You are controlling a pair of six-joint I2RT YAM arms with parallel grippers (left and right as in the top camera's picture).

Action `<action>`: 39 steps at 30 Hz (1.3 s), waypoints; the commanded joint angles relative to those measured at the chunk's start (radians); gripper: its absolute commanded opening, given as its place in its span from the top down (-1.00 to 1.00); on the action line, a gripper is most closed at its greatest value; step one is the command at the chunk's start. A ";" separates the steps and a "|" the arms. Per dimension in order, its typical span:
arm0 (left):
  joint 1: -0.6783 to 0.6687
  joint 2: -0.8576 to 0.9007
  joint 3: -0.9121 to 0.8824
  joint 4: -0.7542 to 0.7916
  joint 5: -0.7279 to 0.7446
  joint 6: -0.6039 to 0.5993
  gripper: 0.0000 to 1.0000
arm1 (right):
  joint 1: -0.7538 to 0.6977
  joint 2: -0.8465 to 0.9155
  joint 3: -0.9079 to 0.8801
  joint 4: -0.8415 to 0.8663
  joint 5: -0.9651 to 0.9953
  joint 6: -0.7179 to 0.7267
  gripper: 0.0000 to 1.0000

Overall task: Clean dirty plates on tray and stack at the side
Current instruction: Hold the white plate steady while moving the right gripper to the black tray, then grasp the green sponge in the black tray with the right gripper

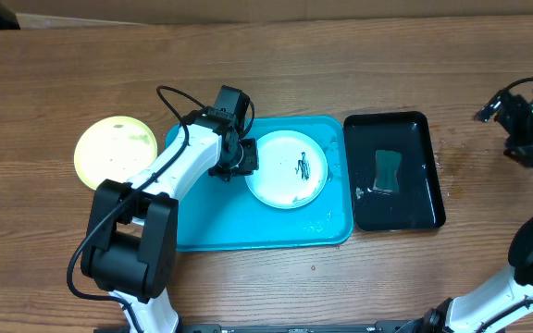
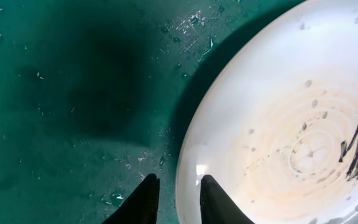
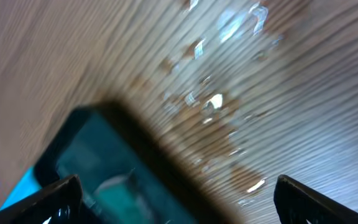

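A white plate (image 1: 280, 180) with a dark scribble lies on the turquoise tray (image 1: 248, 231). My left gripper (image 1: 241, 159) is at the plate's left edge. In the left wrist view the gripper's fingers (image 2: 178, 180) are close together astride the rim of the white plate (image 2: 278, 124), over the wet tray (image 2: 73, 93). A yellow-green plate (image 1: 115, 151) lies on the table left of the tray. The light blue plate is out of view. My right gripper (image 1: 526, 139) is wide open and empty (image 3: 179, 186) above the table at the far right.
A narrow black tray (image 1: 424, 208) with a green sponge (image 1: 389, 171) sits just right of the turquoise tray; its corner shows blurred in the right wrist view (image 3: 92, 149). Water drops lie on the wood beside it. A cable loops over my left arm.
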 commanded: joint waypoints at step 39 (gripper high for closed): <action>-0.003 0.004 -0.035 0.055 0.001 0.018 0.64 | 0.602 -0.014 -0.361 0.238 0.370 -0.038 -0.15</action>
